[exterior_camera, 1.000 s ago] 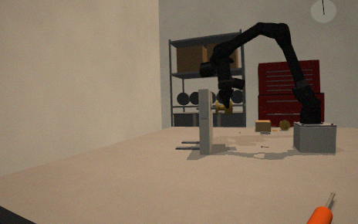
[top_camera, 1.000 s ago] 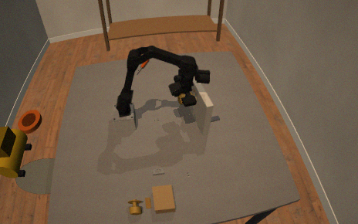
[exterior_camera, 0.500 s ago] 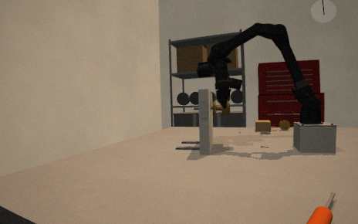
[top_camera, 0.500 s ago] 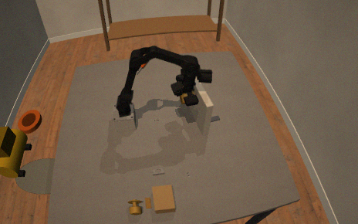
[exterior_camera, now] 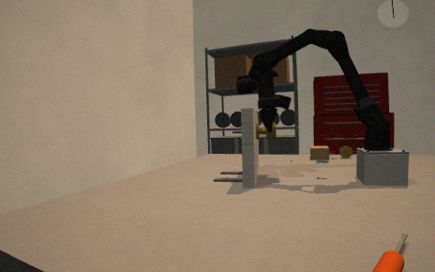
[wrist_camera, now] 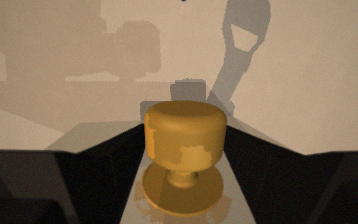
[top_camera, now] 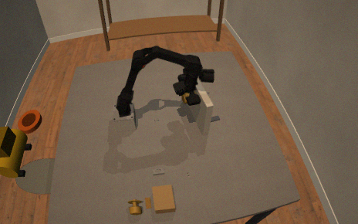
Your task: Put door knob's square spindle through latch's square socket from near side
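Observation:
My gripper (top_camera: 187, 95) is shut on a brass door knob (wrist_camera: 184, 137), which also shows in the exterior view (exterior_camera: 265, 131) and in the top view (top_camera: 186, 98). The knob's round plate (wrist_camera: 182, 187) lies close against the face of the upright pale wood slab (exterior_camera: 249, 146), on the side toward my base (exterior_camera: 382, 166). The slab also shows in the top view (top_camera: 204, 109). The spindle and the latch's socket are hidden behind the plate. I cannot tell whether the plate touches the wood.
A second brass knob (top_camera: 135, 206) and a tan block (top_camera: 163, 198) lie near the mat's front edge. A small latch part (top_camera: 158, 171) lies on the mat. A yellow machine (top_camera: 11, 151) and an orange ring (top_camera: 29, 120) stand at the left. An orange-handled tool (exterior_camera: 390, 260) lies in front.

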`<state>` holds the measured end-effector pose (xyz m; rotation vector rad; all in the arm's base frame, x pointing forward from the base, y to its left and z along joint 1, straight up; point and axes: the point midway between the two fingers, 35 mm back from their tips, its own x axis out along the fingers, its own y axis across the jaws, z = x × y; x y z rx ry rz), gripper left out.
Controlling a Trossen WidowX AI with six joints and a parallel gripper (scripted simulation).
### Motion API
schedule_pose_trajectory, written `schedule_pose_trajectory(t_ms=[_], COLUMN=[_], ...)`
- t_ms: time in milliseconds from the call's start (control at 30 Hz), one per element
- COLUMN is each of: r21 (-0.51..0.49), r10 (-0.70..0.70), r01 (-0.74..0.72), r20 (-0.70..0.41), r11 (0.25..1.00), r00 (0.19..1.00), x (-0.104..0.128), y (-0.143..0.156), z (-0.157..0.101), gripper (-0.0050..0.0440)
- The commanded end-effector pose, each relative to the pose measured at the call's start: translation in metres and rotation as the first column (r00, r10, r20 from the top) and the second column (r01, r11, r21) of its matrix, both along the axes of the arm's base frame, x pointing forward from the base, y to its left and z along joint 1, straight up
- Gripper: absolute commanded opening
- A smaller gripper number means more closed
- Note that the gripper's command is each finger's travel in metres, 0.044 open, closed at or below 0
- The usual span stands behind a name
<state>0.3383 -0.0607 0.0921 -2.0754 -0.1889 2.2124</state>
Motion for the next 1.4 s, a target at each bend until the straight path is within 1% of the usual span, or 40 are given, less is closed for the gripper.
schedule_pose_trajectory(t_ms=[0,233,267,367,433,900,933,1367], r21=[-0.004,-0.004,0.0,0.0,0.0,0.0,0.0,0.0], r10=[-0.002,-0.002,0.0,0.0,0.0,0.0,0.0,0.0], r01=[0.002,0.002,0.0,0.0,0.0,0.0,0.0,0.0], r20=[0.018,0.018,0.0,0.0,0.0,0.0,0.0,0.0], r11=[1.0,1.0,1.0,1.0,1.0,1.0,1.0,1.0], r00=[1.0,1.0,1.0,1.0,1.0,1.0,1.0,1.0], x=[0.0074,0.0128,0.0063,0.0063,0.0063,0.0063,0.0063,0.0063], y=[-0.0009,-0.0007,0.0001,0.0001,0.0001,0.0001,0.0001,0.0001], z=[0.0044,0.0047,0.0001,0.0001,0.0001,0.0001,0.0001,0.0001], gripper=[0.0,0.0,0.0024,0.0096,0.0096,0.0432,0.044,0.044])
